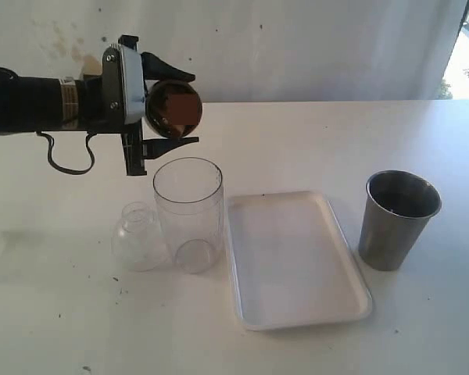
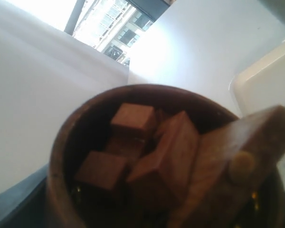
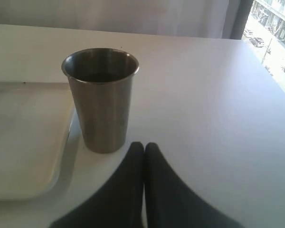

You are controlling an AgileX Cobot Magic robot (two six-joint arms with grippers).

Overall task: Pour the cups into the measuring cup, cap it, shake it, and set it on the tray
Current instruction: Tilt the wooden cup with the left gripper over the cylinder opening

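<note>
My left gripper point(image 1: 170, 108) is shut on the brown wooden cup point(image 1: 174, 108), held tipped on its side in the air just above the rim of the clear measuring cup point(image 1: 188, 212). Seen from the left wrist, the wooden cup point(image 2: 76, 142) holds several brown blocks point(image 2: 133, 118). The measuring cup stands upright and looks empty. The clear dome cap point(image 1: 137, 237) rests on the table beside it, to its left. The steel tumbler point(image 1: 399, 219) stands right of the white tray point(image 1: 293, 258). In the right wrist view my right gripper point(image 3: 144, 148) is shut and empty, just short of the tumbler point(image 3: 102, 97).
The table's far edge meets a white wall. A window lies at the far right. The tray point(image 3: 23, 137) sits between the measuring cup and the tumbler.
</note>
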